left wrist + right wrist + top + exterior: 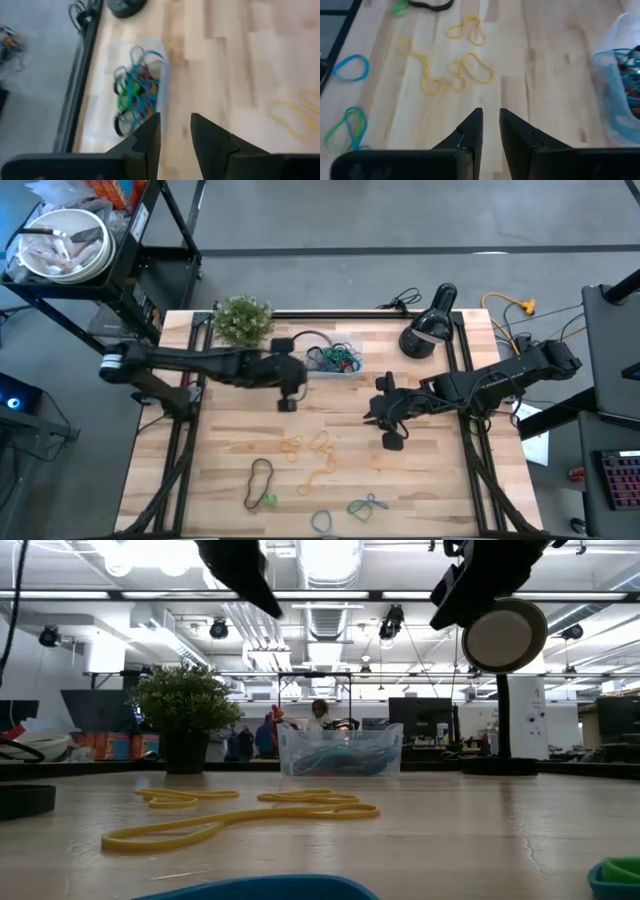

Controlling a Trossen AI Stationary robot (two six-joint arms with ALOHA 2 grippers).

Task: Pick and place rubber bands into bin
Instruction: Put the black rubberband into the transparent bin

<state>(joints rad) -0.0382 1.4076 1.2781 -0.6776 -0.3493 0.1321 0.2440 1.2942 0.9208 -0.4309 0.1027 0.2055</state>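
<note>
The clear bin (335, 360) (340, 752) stands at the table's far middle, beside the plant, with a tangle of blue, green and red rubber bands inside (136, 95). Loose bands lie flat on the wood nearer the front: yellow ones (318, 448) (462, 70), a black one (260, 478), green (268, 500), blue (322, 520) and teal (368, 505). My left gripper (290, 388) (175, 131) hovers just left of the bin, open, with nothing between the fingers. My right gripper (385, 425) (491, 125) hovers right of the yellow bands, open by a narrow gap, empty.
A small potted plant (243, 318) (185, 710) stands left of the bin. A black desk lamp (428, 330) is at the far right. Cables run along the far edge (400, 302). A white bucket (60, 245) sits on a cart beyond the table.
</note>
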